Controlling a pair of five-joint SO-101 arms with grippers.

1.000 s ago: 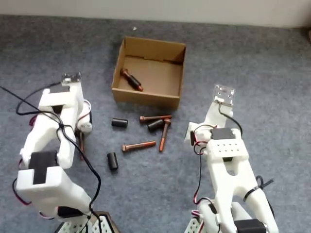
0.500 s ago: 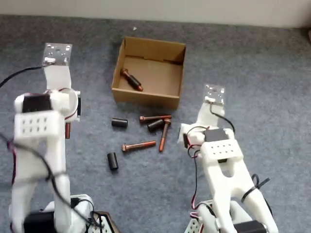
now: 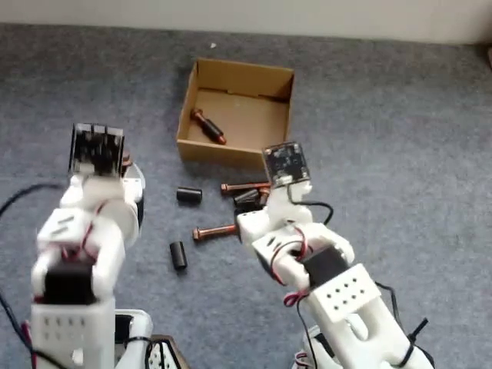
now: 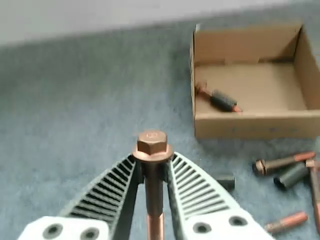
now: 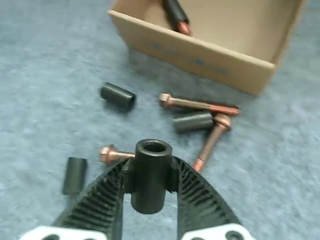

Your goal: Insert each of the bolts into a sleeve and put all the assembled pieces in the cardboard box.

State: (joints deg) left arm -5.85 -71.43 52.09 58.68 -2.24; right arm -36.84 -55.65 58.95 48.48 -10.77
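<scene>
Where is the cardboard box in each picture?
High view: the cardboard box sits in the upper middle of the picture.
Left wrist view: the box lies beyond the held bolt, off to one side.
Right wrist view: the box lies beyond the held sleeve.
Shared landmark: the assembled piece lying inside the box, seen in all three views.

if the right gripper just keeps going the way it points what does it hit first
Probably the loose bolt lying crosswise just past the sleeve held in the right gripper; the sleeve would touch it first. Beyond lie a second sleeve and the cardboard box. Height above the carpet is unclear.
</scene>
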